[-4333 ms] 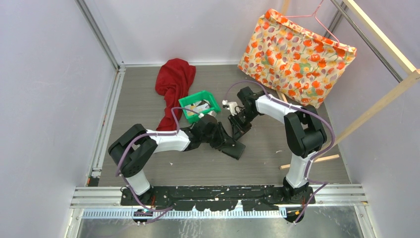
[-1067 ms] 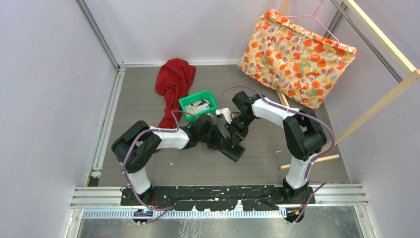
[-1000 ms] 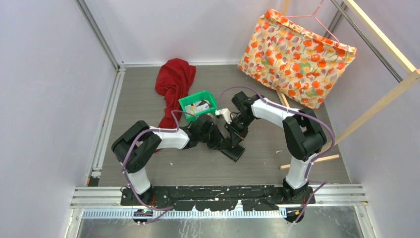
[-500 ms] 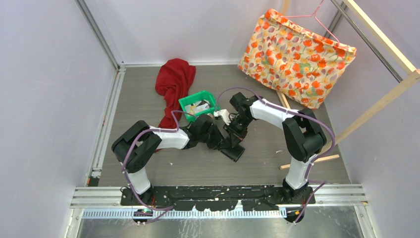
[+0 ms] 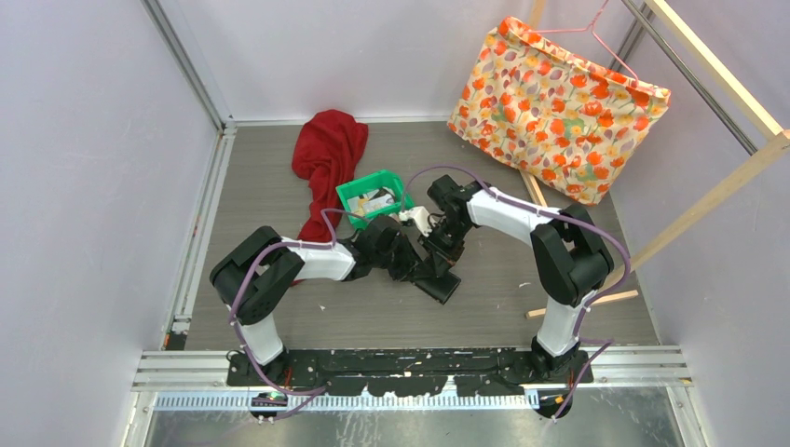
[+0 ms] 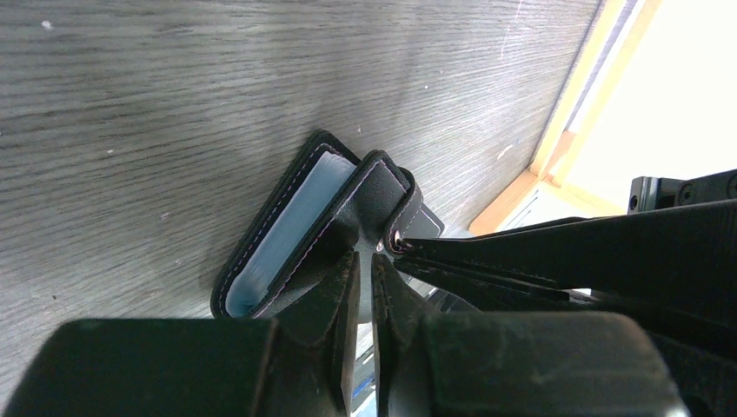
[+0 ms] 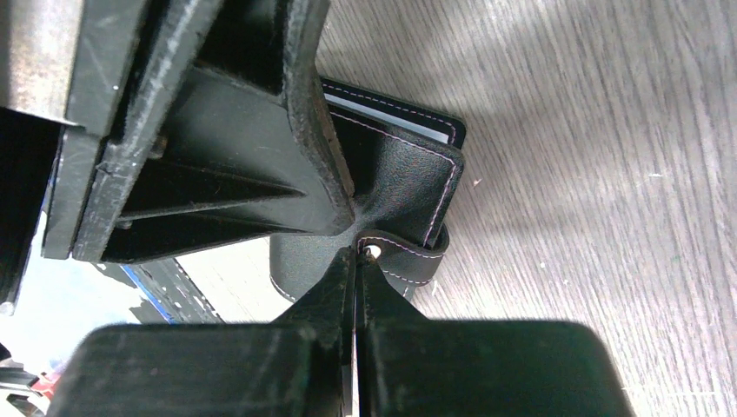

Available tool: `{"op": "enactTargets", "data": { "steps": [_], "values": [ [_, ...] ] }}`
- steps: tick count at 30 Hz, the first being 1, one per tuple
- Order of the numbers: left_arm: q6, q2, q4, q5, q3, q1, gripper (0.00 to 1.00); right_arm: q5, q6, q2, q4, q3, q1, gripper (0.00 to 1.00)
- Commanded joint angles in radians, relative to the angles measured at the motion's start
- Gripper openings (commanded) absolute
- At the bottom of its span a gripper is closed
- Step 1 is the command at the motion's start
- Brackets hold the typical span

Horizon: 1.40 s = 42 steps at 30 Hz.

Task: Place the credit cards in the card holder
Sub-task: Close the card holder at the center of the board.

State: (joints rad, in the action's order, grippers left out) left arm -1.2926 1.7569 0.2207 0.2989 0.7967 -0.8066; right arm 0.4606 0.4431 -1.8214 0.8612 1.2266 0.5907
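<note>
though the overhead view lumps both wrists into one black knot, the wrist cameras sort it out. at far left a red cloth (image 5: 326, 154) lies heaped on the table (image 5: 279, 312), its near end hidden behind the left arm. just right of it the green bin (image 5: 352, 200) holds the credit cards (image 5: 377, 196), too small there to count or tell apart. the left gripper (image 6: 363, 265) is clamped on a raised cover flap of the card holder (image 6: 291, 230), which lies part open on the table at the middle (its pale inner pocket shows only edge-on, so whether a card sits inside cannot be told). the right gripper (image 7: 357, 256), fingers pressed together, pinches the holder's snap tab (image 7: 408, 261). a flowered cloth hangs from a hanger at far right.
</note>
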Motion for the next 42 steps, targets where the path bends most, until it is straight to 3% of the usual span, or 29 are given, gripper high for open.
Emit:
{"op": "enactTargets", "data": {
  "steps": [1, 22, 36, 42],
  "values": [
    [0.014, 0.049, -0.093, -0.053, -0.045, 0.0, 0.13, -0.009, -0.03, -0.05, -0.025, -0.048, 0.053, 0.01],
    [-0.02, 0.038, 0.005, -0.052, -0.114, 0.004, 0.12, 0.075, -0.111, -0.034, -0.048, -0.06, 0.065, 0.01],
    [-0.044, 0.044, 0.078, -0.046, -0.148, 0.004, 0.12, -0.036, -0.165, -0.085, -0.062, -0.044, 0.093, 0.01],
    [-0.044, 0.034, 0.092, -0.045, -0.163, 0.007, 0.12, 0.014, -0.146, -0.115, -0.021, -0.006, 0.067, 0.01]
  ]
}}
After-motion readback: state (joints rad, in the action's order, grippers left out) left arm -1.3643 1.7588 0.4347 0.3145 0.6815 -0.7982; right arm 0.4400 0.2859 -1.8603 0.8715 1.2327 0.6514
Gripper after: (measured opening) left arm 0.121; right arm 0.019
